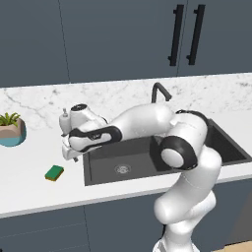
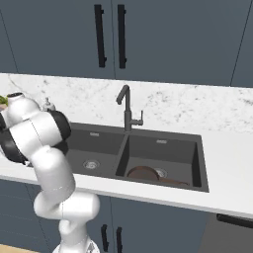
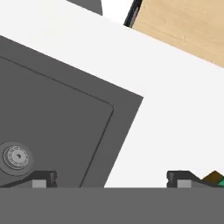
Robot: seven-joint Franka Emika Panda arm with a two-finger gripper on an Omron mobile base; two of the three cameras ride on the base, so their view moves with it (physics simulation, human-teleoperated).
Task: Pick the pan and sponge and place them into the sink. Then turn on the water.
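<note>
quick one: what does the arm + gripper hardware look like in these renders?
Glossy white rounded arm with dark bands at the joints, and one round dark-rimmed joint cap facing the left base camera. No cables visible. The gripper has two small dark fingertips with light grey pads.

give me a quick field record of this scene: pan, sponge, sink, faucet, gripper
pan: lying in the right basin of the sink
sponge: on the counter, left of the sink, apart from it
faucet: behind the sink divider, no water seen running
gripper: open, holding nothing, above the sink's left edge near the sponge
</note>
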